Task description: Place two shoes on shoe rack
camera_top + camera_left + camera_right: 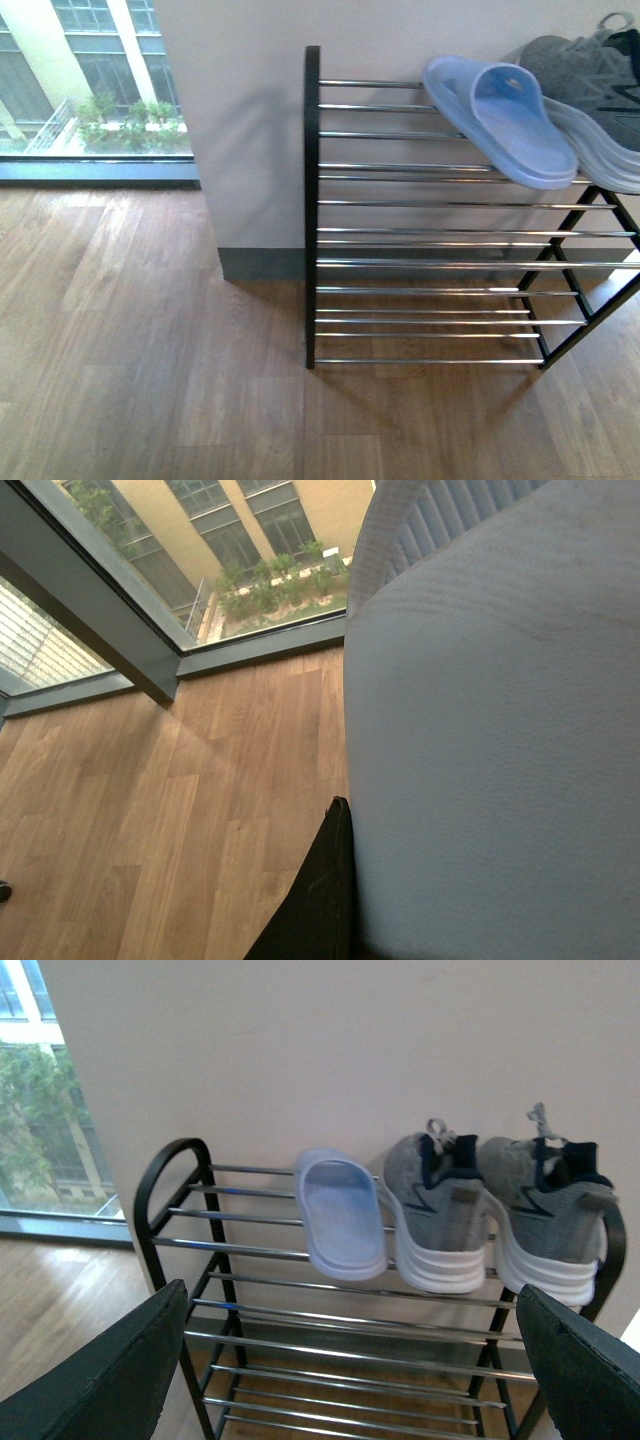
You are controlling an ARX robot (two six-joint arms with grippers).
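Both grey sneakers (435, 1210) (550, 1220) stand side by side on the top tier of the shoe rack (170, 1175), toes pointing back toward the wall. The front view shows only one sneaker (590, 80), at the rack's (400, 205) right end. A blue slipper (342, 1215) lies next to them on the same tier. My left gripper is shut on another blue slipper (500, 730), which fills its wrist view beside one dark finger (320, 900). My right gripper (350, 1360) is open in front of the rack, holding nothing.
The rack stands against a white wall (240, 120) on a wood floor (150, 350). A floor-level window (90, 80) lies to the left. The lower tiers (420, 290) hold nothing. Neither arm shows in the front view.
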